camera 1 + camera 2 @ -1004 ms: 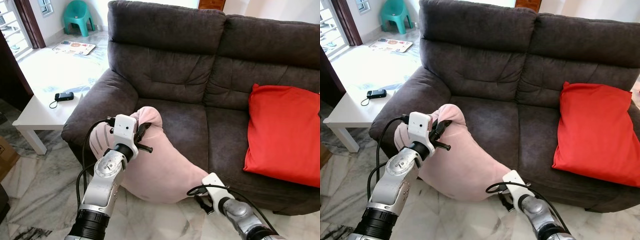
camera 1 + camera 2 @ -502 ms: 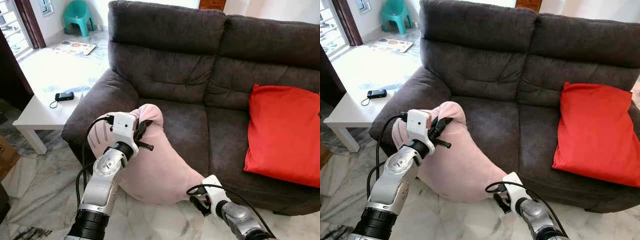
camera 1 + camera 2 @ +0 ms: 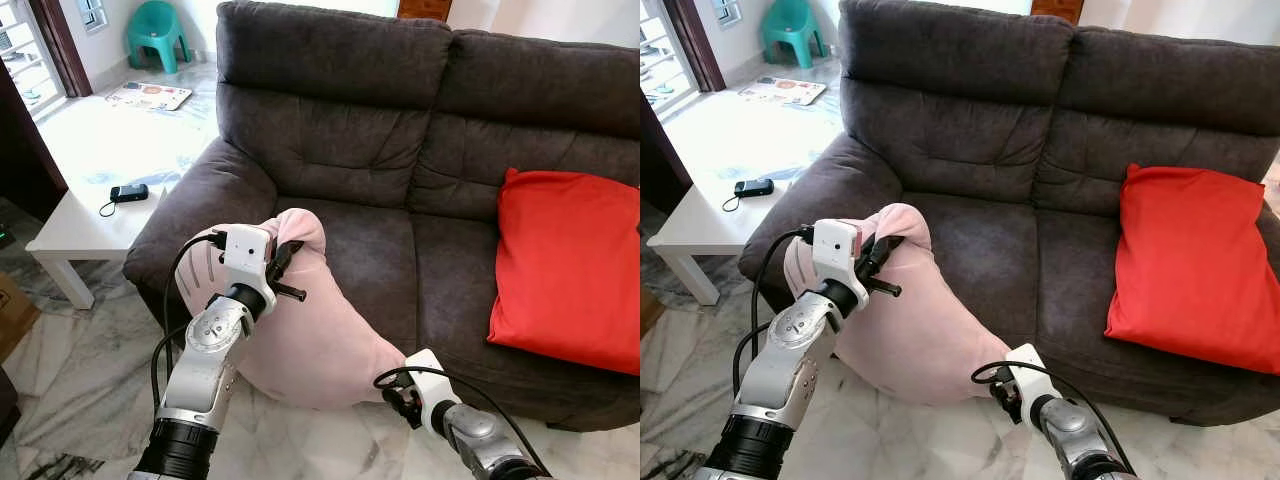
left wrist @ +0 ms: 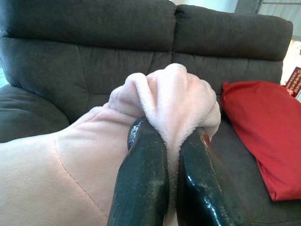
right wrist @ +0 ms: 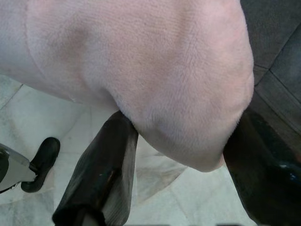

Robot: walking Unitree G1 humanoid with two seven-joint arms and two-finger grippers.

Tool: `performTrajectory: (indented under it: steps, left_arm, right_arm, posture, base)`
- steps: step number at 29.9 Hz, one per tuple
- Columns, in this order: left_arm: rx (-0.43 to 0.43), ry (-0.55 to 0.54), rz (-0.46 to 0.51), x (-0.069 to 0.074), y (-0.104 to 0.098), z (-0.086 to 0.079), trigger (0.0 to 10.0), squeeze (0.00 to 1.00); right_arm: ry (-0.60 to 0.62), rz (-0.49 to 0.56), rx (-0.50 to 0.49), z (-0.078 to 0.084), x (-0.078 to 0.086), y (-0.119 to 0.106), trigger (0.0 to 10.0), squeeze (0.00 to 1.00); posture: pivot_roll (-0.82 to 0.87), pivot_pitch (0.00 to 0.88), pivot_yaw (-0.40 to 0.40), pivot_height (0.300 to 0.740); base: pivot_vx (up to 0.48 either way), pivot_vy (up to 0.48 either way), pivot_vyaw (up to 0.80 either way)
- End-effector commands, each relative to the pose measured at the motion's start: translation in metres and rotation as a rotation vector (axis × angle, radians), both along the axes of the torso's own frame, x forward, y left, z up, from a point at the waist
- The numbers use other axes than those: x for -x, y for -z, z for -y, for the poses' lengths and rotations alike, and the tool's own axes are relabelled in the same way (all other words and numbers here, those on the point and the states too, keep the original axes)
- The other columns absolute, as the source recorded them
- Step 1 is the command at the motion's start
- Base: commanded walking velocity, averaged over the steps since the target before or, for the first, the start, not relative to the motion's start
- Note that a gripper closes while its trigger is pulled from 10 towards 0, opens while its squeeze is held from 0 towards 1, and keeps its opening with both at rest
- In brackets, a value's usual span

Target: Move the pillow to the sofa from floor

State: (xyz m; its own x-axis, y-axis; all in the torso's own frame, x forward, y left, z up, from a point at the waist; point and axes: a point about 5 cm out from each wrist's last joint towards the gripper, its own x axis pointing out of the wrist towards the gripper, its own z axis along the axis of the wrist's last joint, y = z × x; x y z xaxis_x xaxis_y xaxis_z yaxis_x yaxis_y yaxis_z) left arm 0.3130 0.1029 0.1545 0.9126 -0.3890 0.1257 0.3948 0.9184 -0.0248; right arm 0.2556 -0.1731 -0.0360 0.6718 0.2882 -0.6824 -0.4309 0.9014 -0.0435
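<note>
I see the left gripper (image 3: 283, 262) clamped on a bunched upper corner of the pink pillow (image 3: 320, 335), fabric pinched between its fingers (image 4: 141, 183). The pillow hangs below and to the right of that grip, leaning against the front of the dark sofa (image 3: 400, 150). My right gripper (image 5: 181, 155) sits spread at the pillow's lower corner, fingers either side; contact appears likely, not a firm pinch. A red cushion (image 3: 570, 265) rests beyond it on the seat.

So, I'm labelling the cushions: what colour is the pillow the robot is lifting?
Pale pink; the pillow shows best in the left wrist view, pinched in the left gripper.
</note>
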Motion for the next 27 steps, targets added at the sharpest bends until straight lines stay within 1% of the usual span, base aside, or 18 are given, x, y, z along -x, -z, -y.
performTrajectory:
  steps: [1, 10, 17, 19, 23, 24, 27]
  left_arm:
    - [0.045, 0.036, 0.118, 0.001, -0.028, 0.007, 10.0, 0.00]
    - [0.035, 0.032, 0.109, 0.000, -0.025, 0.006, 10.0, 0.00]
    - [0.019, 0.043, 0.105, 0.000, -0.023, 0.008, 10.0, 0.00]
    - [0.011, 0.049, 0.104, 0.000, -0.022, 0.009, 10.0, 0.00]
    - [0.006, 0.051, 0.099, 0.000, -0.021, 0.009, 10.0, 0.00]
    - [-0.013, 0.054, 0.091, 0.000, -0.018, 0.009, 10.0, 0.00]
    - [-0.013, 0.054, 0.091, 0.000, -0.018, 0.009, 10.0, 0.00]
  right_arm:
    - [0.007, 0.017, -0.011, 0.001, -0.003, -0.003, 0.0, 0.00]
    - [0.011, 0.041, -0.013, 0.001, -0.006, -0.005, 0.0, 0.00]
    - [0.022, 0.071, 0.000, 0.005, -0.010, -0.010, 0.0, 0.00]
    - [0.036, 0.097, 0.008, 0.009, -0.015, -0.014, 0.0, 0.00]
    - [0.047, 0.121, 0.011, 0.011, -0.019, -0.019, 0.0, 0.00]
    - [0.050, 0.138, 0.011, 0.011, -0.022, -0.021, 0.0, 0.00]
    - [0.050, 0.138, 0.011, 0.011, -0.022, -0.021, 0.0, 0.00]
  posture:
    - [0.12, 0.000, -0.103, 0.740]
    - [0.11, 0.000, -0.097, 0.740]
    - [0.10, 0.000, -0.091, 0.740]
    - [0.10, 0.000, -0.091, 0.740]
    - [0.10, 0.000, -0.090, 0.740]
    - [0.10, 0.000, -0.089, 0.740]
    - [0.10, 0.000, -0.089, 0.740]
  base:
    - [0.000, 0.000, 0.00]
    - [0.000, 0.000, 0.00]
    - [0.000, 0.000, 0.00]
    - [0.000, 0.000, 0.00]
    - [0.000, 0.000, 0.00]
    - [0.000, 0.000, 0.00]
    - [0.000, 0.000, 0.00]
